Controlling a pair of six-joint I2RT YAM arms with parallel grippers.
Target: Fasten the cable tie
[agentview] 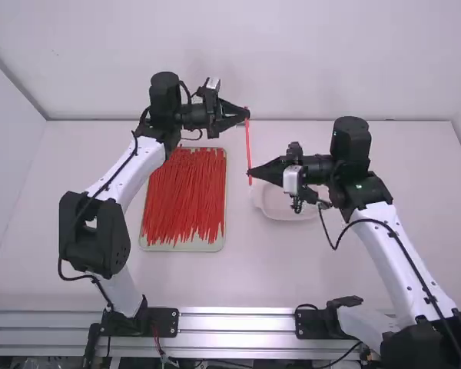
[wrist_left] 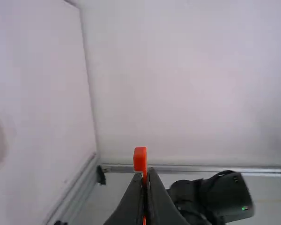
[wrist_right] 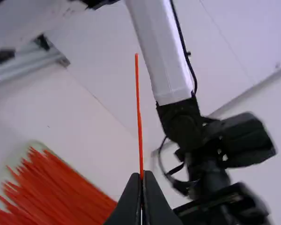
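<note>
A single red cable tie (agentview: pixel 248 146) hangs straight in the air above the table, held at both ends. My left gripper (agentview: pixel 246 115) is shut on its top end, and the tie's square head (wrist_left: pixel 140 159) sticks out past the fingertips. My right gripper (agentview: pixel 252 176) is shut on the bottom end, the thin strap (wrist_right: pixel 138 117) running straight up from between the fingers. The left gripper (wrist_left: pixel 144 176) and the right gripper (wrist_right: pixel 142 176) both show pinched fingers in their own wrist views.
A tray (agentview: pixel 219 244) packed with several red cable ties (agentview: pixel 186 196) lies left of centre on the table. A white bowl (agentview: pixel 273 204) sits beneath the right gripper. The left arm (wrist_right: pixel 161 51) crosses the right wrist view.
</note>
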